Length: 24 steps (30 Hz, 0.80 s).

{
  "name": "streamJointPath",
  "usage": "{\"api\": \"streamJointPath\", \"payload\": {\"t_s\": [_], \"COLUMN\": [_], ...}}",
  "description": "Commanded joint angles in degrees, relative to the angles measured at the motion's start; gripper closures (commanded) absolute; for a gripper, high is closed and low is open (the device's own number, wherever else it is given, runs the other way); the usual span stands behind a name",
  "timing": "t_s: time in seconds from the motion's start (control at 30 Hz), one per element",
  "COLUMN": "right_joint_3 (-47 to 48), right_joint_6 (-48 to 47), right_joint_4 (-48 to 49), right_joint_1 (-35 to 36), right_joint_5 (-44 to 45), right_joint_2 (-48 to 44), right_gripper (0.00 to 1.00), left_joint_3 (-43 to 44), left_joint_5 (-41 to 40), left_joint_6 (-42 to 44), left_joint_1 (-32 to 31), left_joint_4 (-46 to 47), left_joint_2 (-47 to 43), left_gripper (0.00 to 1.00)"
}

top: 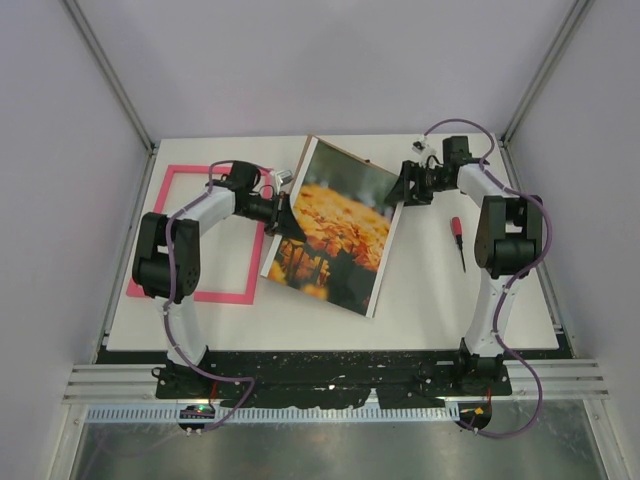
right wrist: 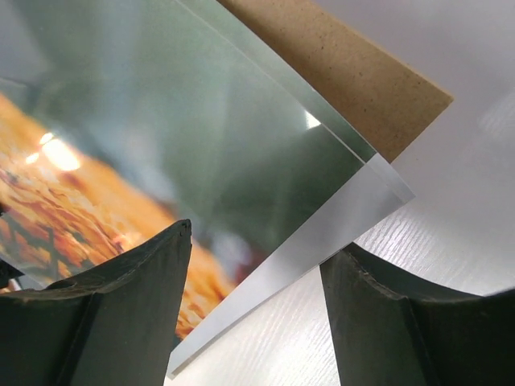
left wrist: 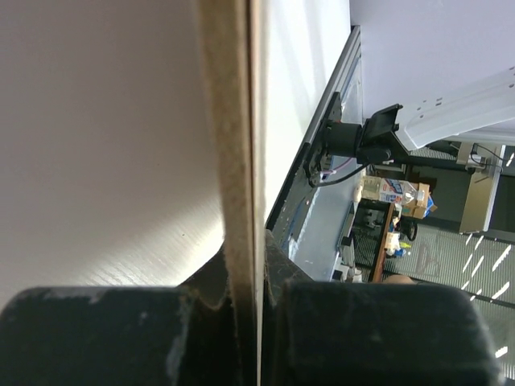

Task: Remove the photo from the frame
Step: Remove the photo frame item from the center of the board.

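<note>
Photo [top: 335, 230], out of the pink frame [top: 222, 296], sits pinched with its backing board [right wrist: 354, 72] in the left gripper's [top: 289, 224] closed jaws, while the right gripper's [top: 396, 190] jaws gape wide around its corner.

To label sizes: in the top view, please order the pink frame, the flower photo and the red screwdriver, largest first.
1-2. flower photo and pink frame: look alike; the photo is tilted up, nearer the camera, so unranked.
3. red screwdriver.
</note>
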Motion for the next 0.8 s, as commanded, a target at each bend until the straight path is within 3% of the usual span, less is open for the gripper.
{"api": "streamJointPath", "payload": {"t_s": [0.0, 0.4, 0.57, 0.67, 0.77], "right_joint_3": [0.21, -0.58, -0.50, 0.29, 1.35], "right_joint_6": [-2.58, -9.43, -9.70, -10.14, -9.96], "right_joint_4": [-0.72, -5.38, -4.94, -5.99, -7.75], "right_joint_1": [2.75, 5.04, 5.31, 5.04, 3.90], "right_joint_5": [1.10, 10.07, 3.84, -1.68, -5.39], "right_joint_2": [-4.69, -7.15, -6.28, -4.17, -2.24], "right_gripper": [0.33, 0.36, 0.41, 0.52, 0.56], "left_joint_3": [0.27, 0.45, 0.45, 0.44, 0.53], "left_joint_5": [1.50, 0.44, 0.35, 0.61, 0.97], "left_joint_6": [0.61, -0.01, -0.27, -0.36, -0.62], "left_joint_1": [0.11, 0.11, 0.11, 0.11, 0.11], "left_joint_4": [2.78, 2.78, 2.87, 2.87, 2.87], "left_joint_2": [-0.17, 2.20, 3.34, 3.87, 4.66], "left_gripper": [0.97, 0.93, 0.88, 0.85, 0.82]}}
